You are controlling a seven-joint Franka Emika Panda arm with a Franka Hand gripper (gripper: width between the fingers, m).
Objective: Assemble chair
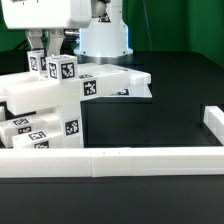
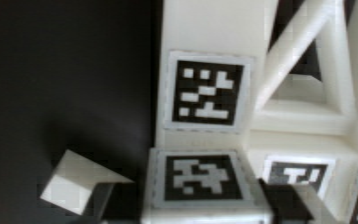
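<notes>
Chair (image 1: 60, 95) on black table (image 1: 150, 125)

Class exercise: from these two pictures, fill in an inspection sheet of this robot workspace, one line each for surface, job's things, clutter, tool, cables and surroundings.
Surface: black matte tabletop, bare toward the exterior view's right.
Job's things: chunky matte white plastic chair parts with black-and-white square tags, clustered at the exterior view's left, stacked and touching; a tagged upright bar runs up the middle of the wrist view.
Clutter: nothing seen.
Tool: two-finger tool, jaws closed on the tagged block on top of the parts, gripping it.
Cables: nothing seen.
Surroundings: long low white border wall along the front and right; green backdrop; glossy white robot base.
</notes>
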